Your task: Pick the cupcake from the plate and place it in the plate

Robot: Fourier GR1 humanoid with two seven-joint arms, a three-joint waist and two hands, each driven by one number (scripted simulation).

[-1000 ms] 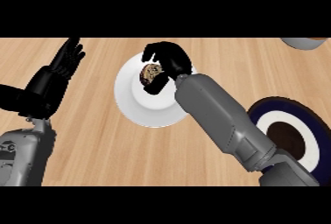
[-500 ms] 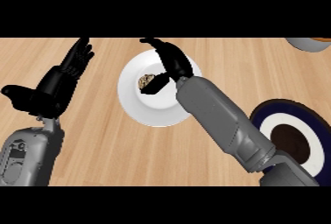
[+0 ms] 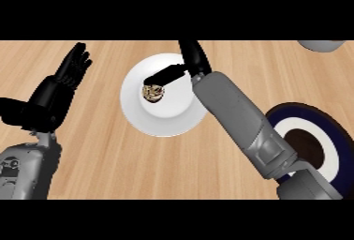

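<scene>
Wooden counter top (image 3: 104, 154) fills the view, its grain running from near to far. My right hand (image 3: 185, 64) is over the far part of the white plate (image 3: 166, 119): its fingers (image 3: 195, 52) point straight away from me toward the far edge, and its thumb (image 3: 166, 74) sticks out to the left and ends just above the cupcake (image 3: 153, 92). The hand is released; nothing is grasped, and I cannot tell whether the thumb tip touches the cupcake or only hovers beside it. My right forearm (image 3: 239, 119) crosses the right side of that plate and hides part of its rim. The cupcake stands on the white plate, left of the plate's centre, and shows a brown and pale top. To the right, nearer to me, lies a second plate (image 3: 330, 129) with a dark blue rim, a white ring and a dark brown centre; my forearm covers its left part. My left hand (image 3: 59, 86) rests at the left side of the view, well apart from both plates, fingers straight and pointing far, thumb out to the left, holding nothing. At the far right corner a grey rounded object (image 3: 321, 44) is cut off by the edge of the view; what it is cannot be determined.
</scene>
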